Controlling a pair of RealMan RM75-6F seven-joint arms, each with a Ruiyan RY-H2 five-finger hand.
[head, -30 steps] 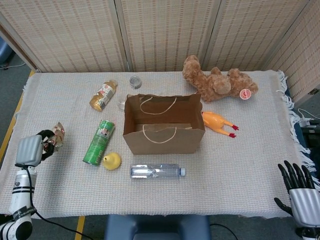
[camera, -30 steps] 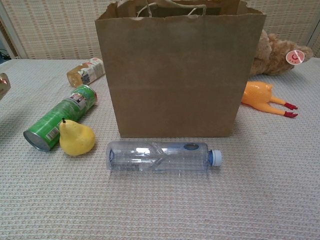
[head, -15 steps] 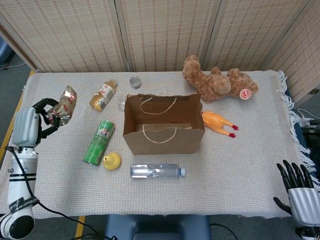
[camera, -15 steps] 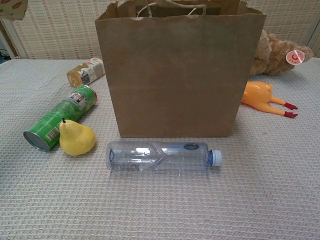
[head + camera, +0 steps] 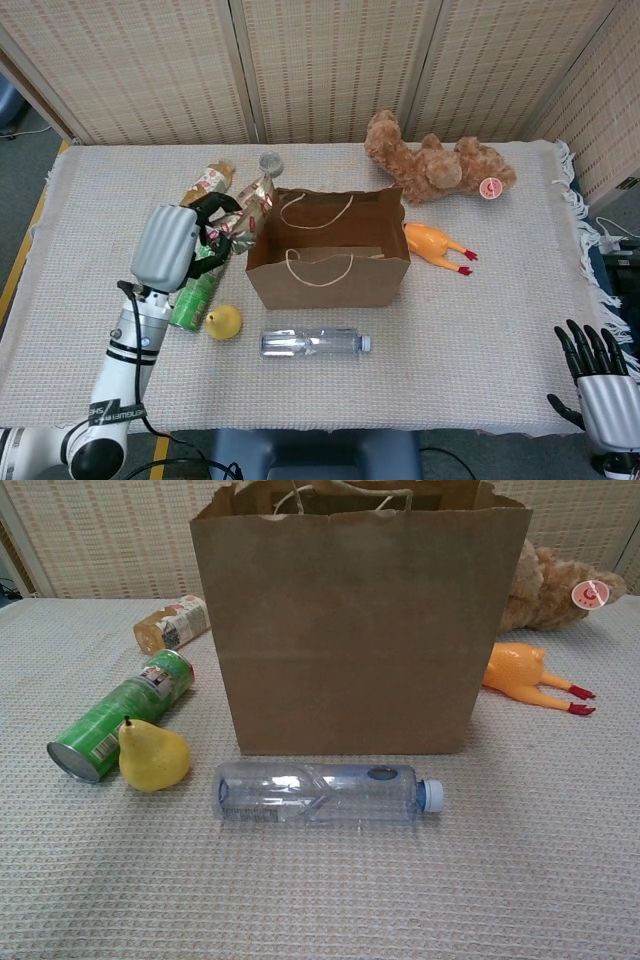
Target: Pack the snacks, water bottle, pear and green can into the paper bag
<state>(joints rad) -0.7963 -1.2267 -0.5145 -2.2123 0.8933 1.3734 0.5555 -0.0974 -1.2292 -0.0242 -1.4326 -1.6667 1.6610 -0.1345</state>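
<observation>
The left hand (image 5: 205, 240) gripped a foil snack packet (image 5: 250, 205) and hung just left of the paper bag (image 5: 327, 250), the packet higher than the bag's left rim — not yet over the opening. The right hand (image 5: 597, 385) sat idle, well right of the bag and near the bench's front edge, fingers spread and holding nothing. The green can (image 5: 122, 713) and pear (image 5: 153, 755) lay touching, left of the bag; the water bottle (image 5: 318, 792) lay just in front of it, and a second bottle (image 5: 172, 623) sat behind and left. The risk, judging from here: released too early, the packet would catch the rim and drop outside — or the hand could nudge the light bag over.
</observation>
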